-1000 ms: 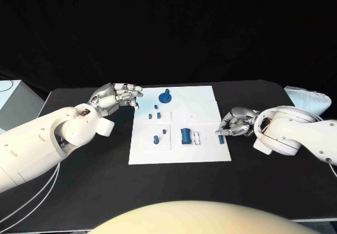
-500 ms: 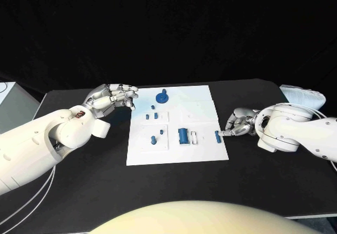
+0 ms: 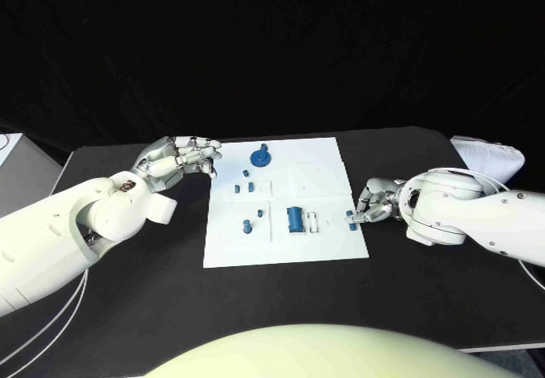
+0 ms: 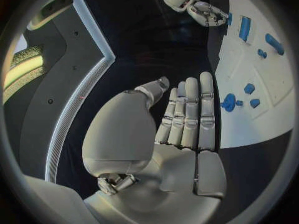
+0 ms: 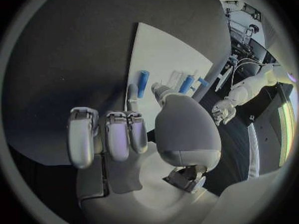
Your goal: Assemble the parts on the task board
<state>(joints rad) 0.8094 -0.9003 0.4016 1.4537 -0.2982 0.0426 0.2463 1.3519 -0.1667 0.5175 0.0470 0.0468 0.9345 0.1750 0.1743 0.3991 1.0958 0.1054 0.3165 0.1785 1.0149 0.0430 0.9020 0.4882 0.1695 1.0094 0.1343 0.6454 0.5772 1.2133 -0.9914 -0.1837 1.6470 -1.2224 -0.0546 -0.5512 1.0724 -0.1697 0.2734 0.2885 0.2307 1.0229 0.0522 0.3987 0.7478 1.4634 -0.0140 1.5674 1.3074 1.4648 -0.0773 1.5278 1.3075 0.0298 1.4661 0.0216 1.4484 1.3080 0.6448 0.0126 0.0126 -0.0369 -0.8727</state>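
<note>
The white task board (image 3: 324, 177) lies mid-table. On it are a blue gear-like part (image 3: 261, 157), small blue pegs (image 3: 241, 187), a blue cylinder (image 3: 296, 218) and a blue rod (image 3: 351, 220) near its right edge. My right hand (image 3: 378, 201) rests at that edge. Most of its fingers are curled in, and one fingertip and the thumb reach to the rod (image 5: 142, 83), which lies flat on the board (image 5: 162, 55) and is not held. My left hand (image 3: 176, 157) hovers off the board's far left corner with partly bent fingers (image 4: 190, 114) and holds nothing.
A white object (image 3: 491, 156) sits at the table's far right corner. A pale box (image 3: 17, 157) stands beyond the left edge. Black table surface lies open in front of the board and on both sides of it.
The whole picture has shifted slightly. My right hand stays at the rod by the board's right edge, and my left hand still hovers off the board's corner.
</note>
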